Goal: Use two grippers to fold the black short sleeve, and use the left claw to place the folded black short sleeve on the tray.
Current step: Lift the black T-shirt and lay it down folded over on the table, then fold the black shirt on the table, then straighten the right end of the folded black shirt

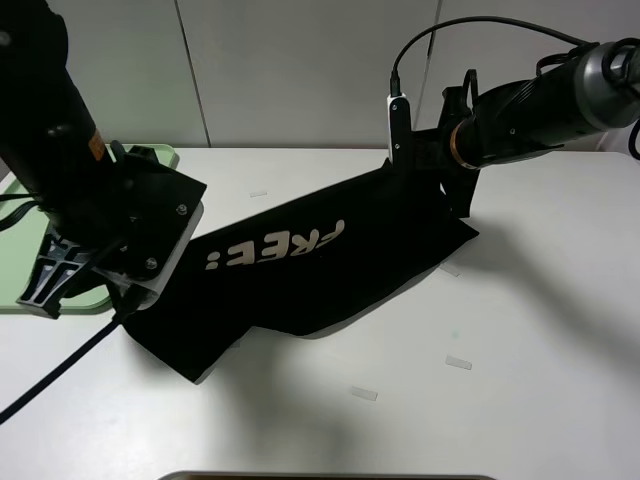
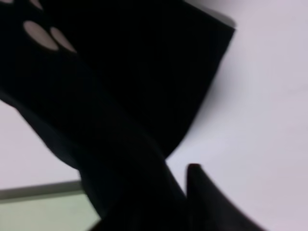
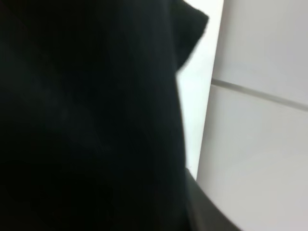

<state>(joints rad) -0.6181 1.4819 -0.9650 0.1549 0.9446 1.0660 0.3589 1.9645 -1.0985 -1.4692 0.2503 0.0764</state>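
High view alone shows whole black short sleeve (image 1: 330, 265) on white surface (image 1: 530, 340), tray (image 1: 18, 210) near left end effector (image 1: 128, 296), right end effector (image 1: 457, 198) at opposite end, wrist views only blurred dark cloth, both end effectors opening.

A white table (image 1: 540, 320) bearing small pale strips (image 1: 458, 362), panelled wall (image 1: 300, 70) behind.

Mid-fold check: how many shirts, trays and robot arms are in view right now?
Shirts: 1, the black short sleeve
Trays: 1, the pale green tray
Robot arms: 2, the left arm and the right arm
Total: 4
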